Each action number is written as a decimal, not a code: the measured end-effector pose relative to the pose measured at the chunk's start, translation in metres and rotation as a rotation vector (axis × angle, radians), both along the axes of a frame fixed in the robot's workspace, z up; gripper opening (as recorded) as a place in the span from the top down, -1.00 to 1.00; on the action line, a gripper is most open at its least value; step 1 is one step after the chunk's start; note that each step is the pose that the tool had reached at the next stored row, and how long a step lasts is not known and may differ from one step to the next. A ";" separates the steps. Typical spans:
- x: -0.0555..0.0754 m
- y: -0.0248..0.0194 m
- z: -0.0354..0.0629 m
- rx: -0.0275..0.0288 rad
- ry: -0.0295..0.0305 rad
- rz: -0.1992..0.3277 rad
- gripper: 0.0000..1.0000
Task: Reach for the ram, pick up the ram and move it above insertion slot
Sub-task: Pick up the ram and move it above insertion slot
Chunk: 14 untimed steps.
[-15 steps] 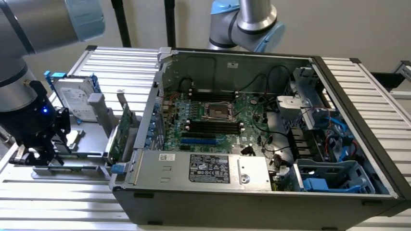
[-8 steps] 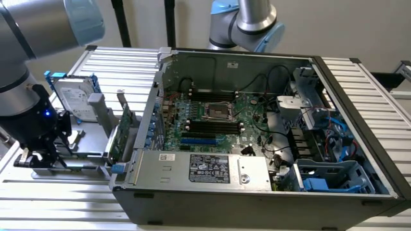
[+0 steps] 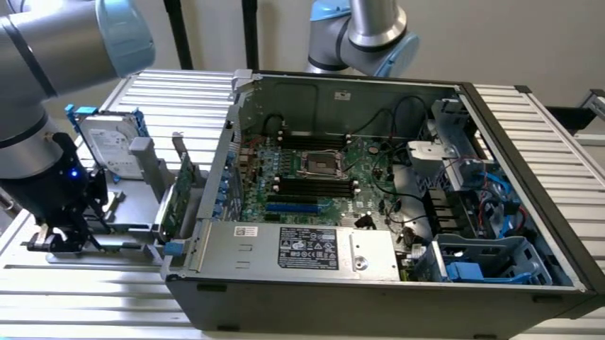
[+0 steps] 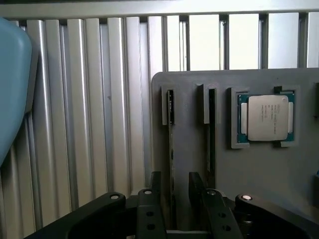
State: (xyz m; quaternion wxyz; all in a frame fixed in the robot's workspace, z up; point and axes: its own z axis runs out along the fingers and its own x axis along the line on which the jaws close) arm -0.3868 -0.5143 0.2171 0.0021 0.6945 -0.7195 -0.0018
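On the slatted worktop [image 4: 89,109] lay a grey holder [image 4: 189,124]. The end effector [image 4: 174,180] was spread, its fingers [image 4: 155,184] straddling the ram [image 4: 171,144], which stood on edge in a slot, long axis running straight ahead of it. The processor [image 4: 264,117] beyond bore unreadable lettering.

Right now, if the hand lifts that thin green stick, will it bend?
Probably stiff, not floppy: the thin green circuit-board stick stands straight on its edge in a slot of the grey plastic tray. It is likely light, being so narrow. It may tip once out of the slot. The black hand is open around it.
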 end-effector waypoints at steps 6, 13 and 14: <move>0.000 0.0000 -0.0084 0.0001 -0.0001 0.009 0.27; -0.001 0.0000 -0.0150 0.0000 0.0000 0.018 0.27; -0.001 0.0000 -0.0156 0.0001 0.0000 0.020 0.27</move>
